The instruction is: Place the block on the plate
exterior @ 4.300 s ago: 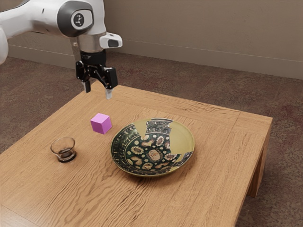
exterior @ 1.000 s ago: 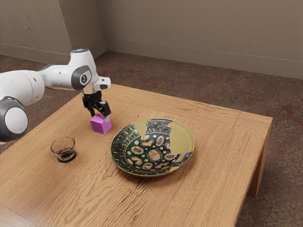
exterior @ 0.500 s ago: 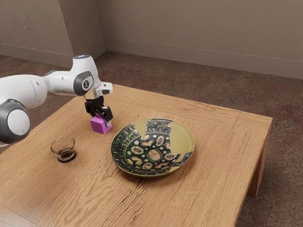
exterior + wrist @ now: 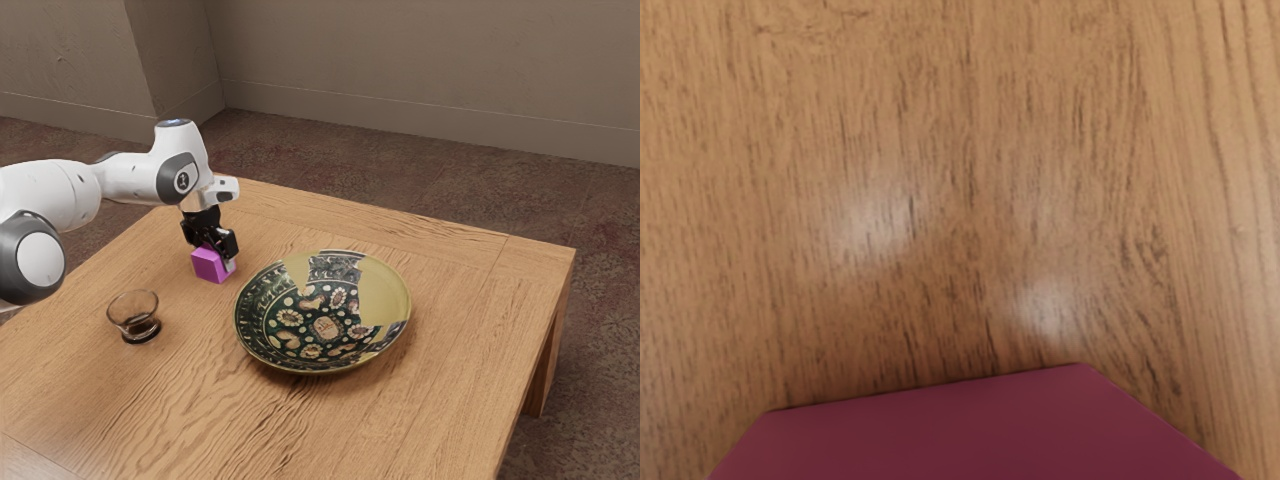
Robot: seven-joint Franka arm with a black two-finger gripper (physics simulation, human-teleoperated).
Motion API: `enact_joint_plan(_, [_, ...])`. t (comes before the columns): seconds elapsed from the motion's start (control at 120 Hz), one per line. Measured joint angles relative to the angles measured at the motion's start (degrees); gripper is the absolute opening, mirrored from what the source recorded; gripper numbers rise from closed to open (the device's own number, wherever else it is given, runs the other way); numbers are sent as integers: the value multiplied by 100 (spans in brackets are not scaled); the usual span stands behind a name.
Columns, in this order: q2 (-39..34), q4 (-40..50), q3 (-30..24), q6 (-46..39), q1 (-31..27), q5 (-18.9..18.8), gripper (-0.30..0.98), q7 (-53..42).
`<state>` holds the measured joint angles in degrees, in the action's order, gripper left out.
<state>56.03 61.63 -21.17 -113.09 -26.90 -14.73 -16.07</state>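
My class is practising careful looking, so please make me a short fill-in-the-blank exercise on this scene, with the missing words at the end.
1. The robot's hand is down at the purple ____.
2. The small see-through bowl stands on the wooden ____.
3. In the exterior view, the bowl stands to the view's ____ of the plate.

Missing words, in order: block; table; left.

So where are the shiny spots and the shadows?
Wrist view: two pale glare patches on the table, and the block looks dark maroon; exterior view: the block is brighter purple, and a soft shadow lies under the near edge of the plate.
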Motion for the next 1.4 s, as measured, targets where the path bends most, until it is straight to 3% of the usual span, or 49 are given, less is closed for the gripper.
enact_joint_plan(0.65, [2,0,9,-7,1,24,55,27])
enact_joint_plan(0.842, [-95,1,9,3,25,27,45,28])
enact_joint_plan(1.4, [-969,20,9,365,418,192,42,54])
